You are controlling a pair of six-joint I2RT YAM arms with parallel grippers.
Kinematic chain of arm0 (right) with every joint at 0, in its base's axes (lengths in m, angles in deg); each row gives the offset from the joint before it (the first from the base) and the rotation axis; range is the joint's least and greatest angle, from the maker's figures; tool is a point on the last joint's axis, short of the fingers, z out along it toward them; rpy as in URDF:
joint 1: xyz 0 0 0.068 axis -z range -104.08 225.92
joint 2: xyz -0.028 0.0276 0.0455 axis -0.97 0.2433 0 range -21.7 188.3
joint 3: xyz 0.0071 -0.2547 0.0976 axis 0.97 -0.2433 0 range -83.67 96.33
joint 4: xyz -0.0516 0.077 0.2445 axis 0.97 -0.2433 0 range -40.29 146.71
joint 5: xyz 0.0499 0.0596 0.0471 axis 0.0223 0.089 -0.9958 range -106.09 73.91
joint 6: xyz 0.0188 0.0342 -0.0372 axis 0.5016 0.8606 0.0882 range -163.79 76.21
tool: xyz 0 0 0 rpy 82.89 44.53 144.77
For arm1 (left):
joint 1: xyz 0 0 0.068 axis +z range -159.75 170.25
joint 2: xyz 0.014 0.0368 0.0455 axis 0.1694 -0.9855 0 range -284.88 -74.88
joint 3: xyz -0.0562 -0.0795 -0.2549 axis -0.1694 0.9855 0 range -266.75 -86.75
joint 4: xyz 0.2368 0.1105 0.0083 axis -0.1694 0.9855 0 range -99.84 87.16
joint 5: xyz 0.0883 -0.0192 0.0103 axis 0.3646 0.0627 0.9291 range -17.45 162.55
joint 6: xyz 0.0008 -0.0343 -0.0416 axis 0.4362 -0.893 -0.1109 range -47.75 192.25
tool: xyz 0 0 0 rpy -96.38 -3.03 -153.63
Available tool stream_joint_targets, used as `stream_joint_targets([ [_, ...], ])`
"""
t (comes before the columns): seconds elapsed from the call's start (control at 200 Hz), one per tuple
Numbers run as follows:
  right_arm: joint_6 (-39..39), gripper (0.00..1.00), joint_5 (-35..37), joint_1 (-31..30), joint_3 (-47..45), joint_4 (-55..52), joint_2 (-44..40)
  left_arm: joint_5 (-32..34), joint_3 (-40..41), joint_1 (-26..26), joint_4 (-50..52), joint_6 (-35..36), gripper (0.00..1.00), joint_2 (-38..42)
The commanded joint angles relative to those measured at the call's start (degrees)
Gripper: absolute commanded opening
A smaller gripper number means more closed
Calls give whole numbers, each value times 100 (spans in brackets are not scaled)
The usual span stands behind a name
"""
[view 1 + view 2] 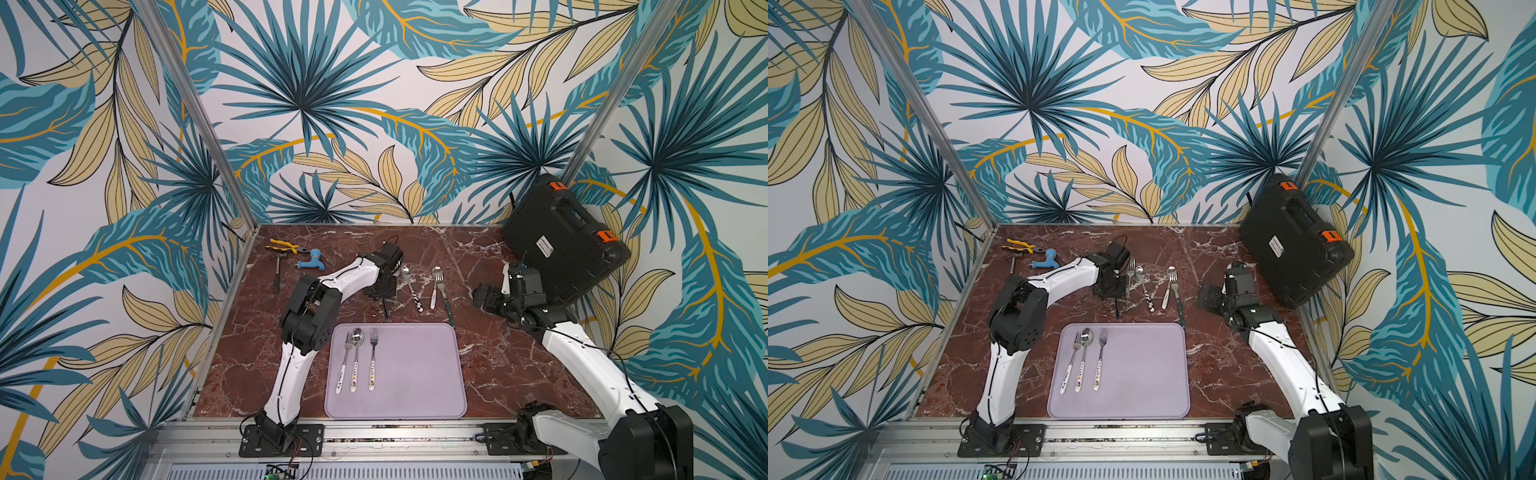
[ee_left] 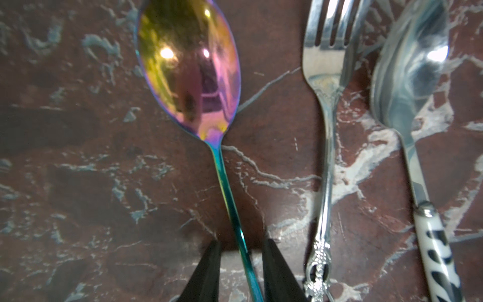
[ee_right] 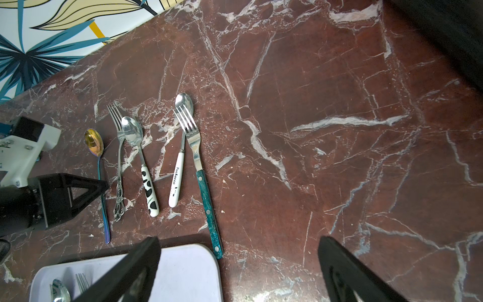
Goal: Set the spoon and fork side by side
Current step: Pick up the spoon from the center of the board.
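The left gripper point(image 2: 241, 243) straddled the handle of the rainbow spoon point(image 2: 188, 68), its jaws slightly apart (a thin gap on each side). The spoon lay on the worktop point(image 3: 313, 130), just beside the ornate fork point(image 2: 324, 86). The right gripper point(image 3: 237, 241) stood wide apart over bare worktop near the corner of the tray point(image 3: 188, 269).

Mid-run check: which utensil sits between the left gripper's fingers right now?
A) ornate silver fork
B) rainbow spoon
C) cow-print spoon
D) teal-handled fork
B: in the left wrist view the rainbow spoon has its thin handle running between the fingers of the left gripper, while the ornate silver fork lies outside them.
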Motion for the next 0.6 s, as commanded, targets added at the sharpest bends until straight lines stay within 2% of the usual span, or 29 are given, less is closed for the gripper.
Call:
stream_joint_targets([
  [0.0, -1, 99, 50, -3, 64, -187, 29, 98, -246, 52, 194, 84, 28, -205],
  [0.205, 2, 99, 48, -6, 64, -191, 20, 74, -304, 93, 223, 111, 20, -288],
  [0.456, 6, 99, 41, -5, 65, -199, 29, 28, -456, 107, 321, 258, 3, -350],
  [0.596, 9, 100, 37, -5, 63, -200, 29, -46, -503, 104, 277, 331, 0, -308],
])
